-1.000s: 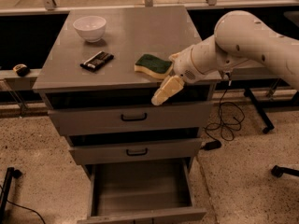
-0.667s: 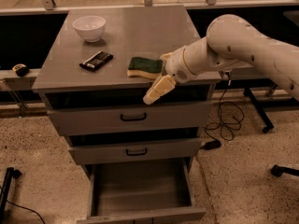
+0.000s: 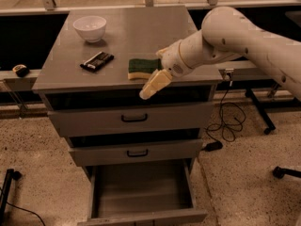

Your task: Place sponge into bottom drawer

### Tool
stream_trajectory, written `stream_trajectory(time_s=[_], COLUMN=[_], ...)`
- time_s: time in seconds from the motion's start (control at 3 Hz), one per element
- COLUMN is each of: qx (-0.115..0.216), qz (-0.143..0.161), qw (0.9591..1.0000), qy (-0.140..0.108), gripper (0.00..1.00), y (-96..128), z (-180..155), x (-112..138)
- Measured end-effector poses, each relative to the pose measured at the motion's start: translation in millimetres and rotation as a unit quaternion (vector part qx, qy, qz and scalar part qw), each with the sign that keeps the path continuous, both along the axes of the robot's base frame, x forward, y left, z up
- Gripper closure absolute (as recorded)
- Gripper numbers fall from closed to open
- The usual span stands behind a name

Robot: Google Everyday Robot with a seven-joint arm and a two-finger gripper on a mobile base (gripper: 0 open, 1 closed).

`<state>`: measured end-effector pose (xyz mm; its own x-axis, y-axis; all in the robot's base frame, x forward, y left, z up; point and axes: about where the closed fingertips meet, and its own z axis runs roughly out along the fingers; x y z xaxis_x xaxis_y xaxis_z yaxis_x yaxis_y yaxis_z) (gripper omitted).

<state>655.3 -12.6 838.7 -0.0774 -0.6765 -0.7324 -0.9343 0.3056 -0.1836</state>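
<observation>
The sponge [image 3: 142,68], dark green on top with pale yellow foam below, rests near the front edge of the grey cabinet top [image 3: 136,27]. My gripper [image 3: 151,74] reaches in from the right and is open beside the sponge's right end. One pale finger [image 3: 154,84] points down-left in front of the top drawer. The bottom drawer [image 3: 146,216] is pulled open below, a wide grey tray with nothing in it.
A white bowl [image 3: 90,27] and a black flat packet [image 3: 97,60] lie on the cabinet top to the left. The two upper drawers with black handles [image 3: 134,118] are closed. Cables [image 3: 225,121] and chair legs [image 3: 287,172] lie on the floor to the right.
My gripper and the sponge have moved leftward along the front edge of the cabinet top. The drawers, bowl and packet have not moved.
</observation>
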Motion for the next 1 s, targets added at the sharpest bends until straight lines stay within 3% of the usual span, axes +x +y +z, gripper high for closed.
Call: stream_trajectory(time_s=[0.67, 1.0], qx=[0.027, 0.038], qz=[-0.012, -0.014], qw=[0.9996, 0.999], qy=[0.005, 0.021], gripper=[0.0, 0.0], y=[-1.1, -0.1], z=[13.1, 1.0], x=[39.4, 52.8])
